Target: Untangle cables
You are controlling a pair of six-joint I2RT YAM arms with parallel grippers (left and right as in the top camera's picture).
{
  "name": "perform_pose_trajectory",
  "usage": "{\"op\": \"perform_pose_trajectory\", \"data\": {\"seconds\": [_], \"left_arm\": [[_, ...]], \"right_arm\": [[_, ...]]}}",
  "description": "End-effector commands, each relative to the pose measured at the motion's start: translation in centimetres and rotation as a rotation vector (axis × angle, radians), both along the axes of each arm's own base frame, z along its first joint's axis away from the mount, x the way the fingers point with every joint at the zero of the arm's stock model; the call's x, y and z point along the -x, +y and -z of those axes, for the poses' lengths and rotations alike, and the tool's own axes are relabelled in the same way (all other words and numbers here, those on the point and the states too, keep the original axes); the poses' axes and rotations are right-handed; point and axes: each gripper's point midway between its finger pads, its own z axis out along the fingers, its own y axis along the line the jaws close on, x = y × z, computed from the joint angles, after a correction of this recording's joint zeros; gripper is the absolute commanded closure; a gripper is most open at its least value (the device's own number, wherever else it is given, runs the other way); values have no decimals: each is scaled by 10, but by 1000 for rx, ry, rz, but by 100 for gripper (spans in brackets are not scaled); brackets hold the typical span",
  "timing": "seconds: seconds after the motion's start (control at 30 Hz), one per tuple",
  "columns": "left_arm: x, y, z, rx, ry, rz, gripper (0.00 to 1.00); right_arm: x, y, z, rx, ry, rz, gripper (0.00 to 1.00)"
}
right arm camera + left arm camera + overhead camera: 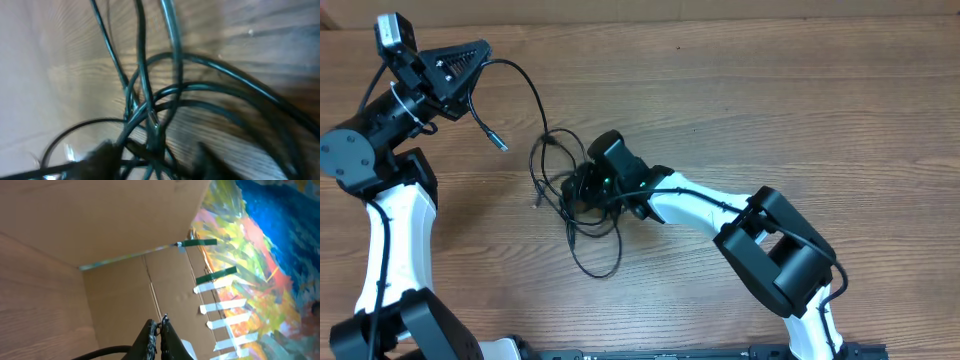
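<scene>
Thin black cables lie in a tangle on the wooden table, with one loop trailing toward the front. My left gripper is raised at the far left and shut on one cable that arcs down into the tangle. That cable's silver plug end dangles below it. In the left wrist view the fingers are pressed together and the cable leaves at the lower left. My right gripper is down in the tangle. In its blurred wrist view several cables cross between its parted fingers.
A brown cardboard wall with green and white tape strips stands behind the table. A brightly painted sheet is beside it. The right arm stretches across the front right of the table.
</scene>
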Motion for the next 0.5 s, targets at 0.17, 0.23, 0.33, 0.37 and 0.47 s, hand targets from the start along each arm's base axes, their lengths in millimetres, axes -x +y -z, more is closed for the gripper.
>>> {"op": "perform_pose_trajectory", "data": {"seconds": [0.17, 0.23, 0.33, 0.37, 0.47], "left_arm": [[22, -8, -40, 11, -61, -23, 96], [23, -5, -40, 11, -61, -30, 96], [22, 4, -40, 11, -58, -55, 96], [21, 9, -39, 13, -52, -69, 96], [19, 27, -37, 16, -34, -114, 96]], "right_arm": [[-36, -68, 32, 189, 0, 68, 96], [-52, -108, 35, 261, 34, 126, 96], [-81, -179, 37, 379, 51, 200, 96], [-89, -202, 37, 415, 51, 214, 96], [-108, -271, 37, 492, 57, 244, 96]]}}
